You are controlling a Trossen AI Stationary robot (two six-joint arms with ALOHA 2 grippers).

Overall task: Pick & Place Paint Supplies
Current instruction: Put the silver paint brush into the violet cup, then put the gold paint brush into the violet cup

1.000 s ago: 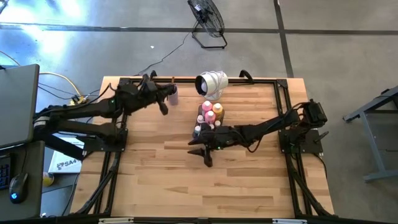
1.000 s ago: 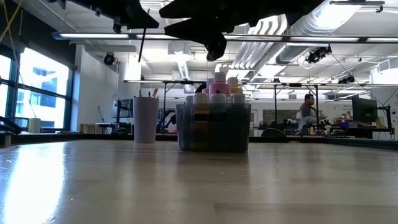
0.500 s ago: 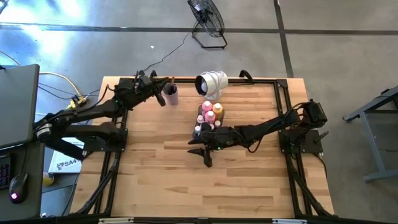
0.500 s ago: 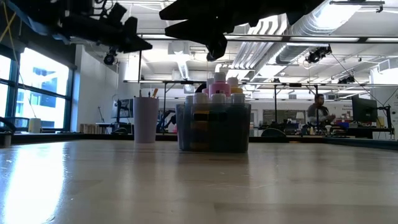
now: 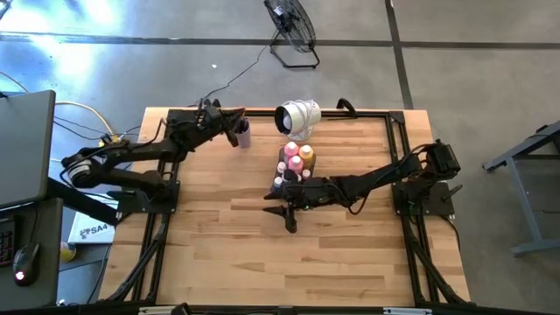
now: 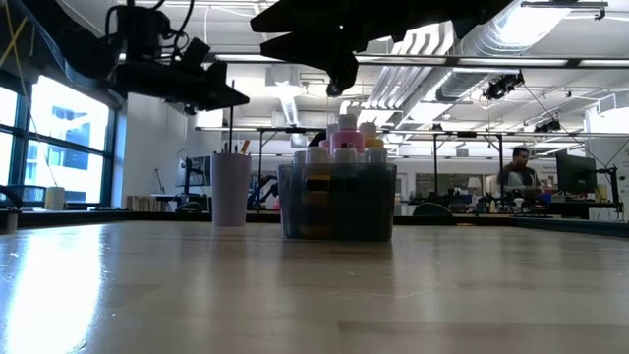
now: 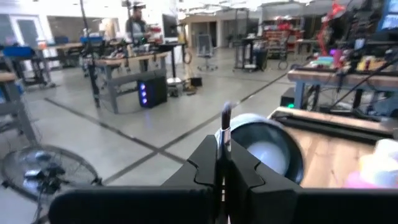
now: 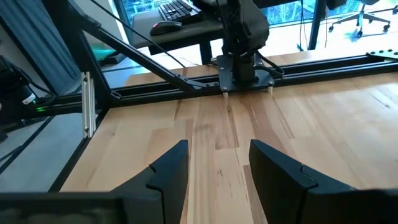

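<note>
My left gripper hovers level at the far left, just above the lilac cup, and is shut on a thin dark paintbrush. In the low view the brush hangs down to the rim of the cup, which holds other brushes. The clear tray at mid-table holds pink and orange bottles and small white-capped ones. My right gripper stands open above the table on the tray's near side, with nothing between its fingers. My left gripper pinches the paintbrush's shaft between its two fingers. The fingers reach level from the table's left and lie across the upright brush. One end sticks up past the fingertips; the other hangs toward the cup's mouth. Whether it is inside the cup cannot be told.
A white cylinder with a dark hollow end lies at the far edge behind the tray. Black frame rails run along the table's edges. A fan stands on the floor beyond. Bare wood stretches across the near half.
My left gripper has sunk from high above the table toward the lilac cup, swinging a little toward the far edge, still shut on the paintbrush. The brush has come down with it, staying upright, until its lower end is at the cup's rim.
</note>
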